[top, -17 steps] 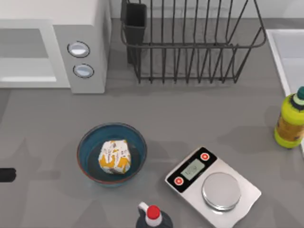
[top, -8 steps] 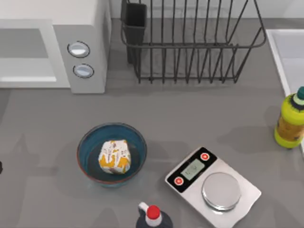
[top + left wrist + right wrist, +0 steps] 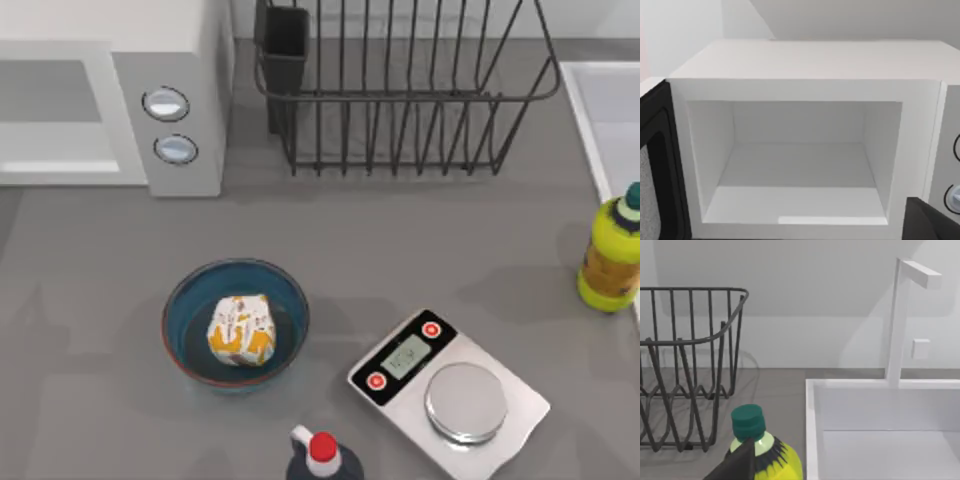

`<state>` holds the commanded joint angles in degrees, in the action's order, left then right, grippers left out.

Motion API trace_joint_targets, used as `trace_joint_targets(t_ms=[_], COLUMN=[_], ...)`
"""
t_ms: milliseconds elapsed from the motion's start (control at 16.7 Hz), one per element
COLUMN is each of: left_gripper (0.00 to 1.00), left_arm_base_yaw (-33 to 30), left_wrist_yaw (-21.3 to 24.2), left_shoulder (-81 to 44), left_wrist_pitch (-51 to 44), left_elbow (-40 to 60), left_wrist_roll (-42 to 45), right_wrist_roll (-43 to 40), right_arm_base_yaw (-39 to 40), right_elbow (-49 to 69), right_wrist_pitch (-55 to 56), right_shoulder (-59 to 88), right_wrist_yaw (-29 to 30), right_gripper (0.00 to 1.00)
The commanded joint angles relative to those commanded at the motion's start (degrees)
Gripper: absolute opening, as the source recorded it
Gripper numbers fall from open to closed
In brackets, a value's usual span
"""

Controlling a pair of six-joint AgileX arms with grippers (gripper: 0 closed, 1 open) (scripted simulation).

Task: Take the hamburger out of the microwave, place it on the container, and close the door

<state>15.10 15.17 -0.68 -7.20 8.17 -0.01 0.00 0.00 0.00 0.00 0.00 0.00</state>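
Hamburger (image 3: 241, 330) sits in blue bowl (image 3: 190, 290).
Microwave (image 3: 805, 65) cavity bare, door (image 3: 652, 165) swung open; jaws' state: cannot tell.

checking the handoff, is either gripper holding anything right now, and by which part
Nothing can be seen held. The hamburger lies free in the container, and the microwave cavity stands empty, its door open.

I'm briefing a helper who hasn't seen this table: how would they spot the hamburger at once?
Start at the white microwave in the table's far left corner and come toward the near edge to the round blue bowl. The hamburger sits inside it: a small white paper-wrapped bundle with orange-yellow patches, unlike the bottles and scale nearby.
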Motion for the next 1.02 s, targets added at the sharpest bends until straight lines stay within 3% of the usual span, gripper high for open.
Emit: trace_joint_targets(t_ms=[300,720,1020], left_gripper=[0.0,0.0,0.0], left_arm_base_yaw=[12.0,14.2,21.0], left_wrist_yaw=[12.0,14.2,21.1], left_shoulder=[1.7,0.9,-6.3], left_wrist_pitch=[-2.3,-1.6,9.5], left_elbow=[0.6,0.3,-3.0], left_wrist_roll=[-0.1,0.0,0.1], right_wrist_roll=[0.0,0.0,0.0], right_arm_base_yaw=[0.0,0.0,0.0], right_elbow=[0.0,0.0,0.0], right_wrist_pitch=[0.0,0.0,0.0], right_shoulder=[0.0,0.0,0.0], right_wrist_yaw=[0.0,0.0,0.0], right_gripper=[1.0,1.0,1.0])
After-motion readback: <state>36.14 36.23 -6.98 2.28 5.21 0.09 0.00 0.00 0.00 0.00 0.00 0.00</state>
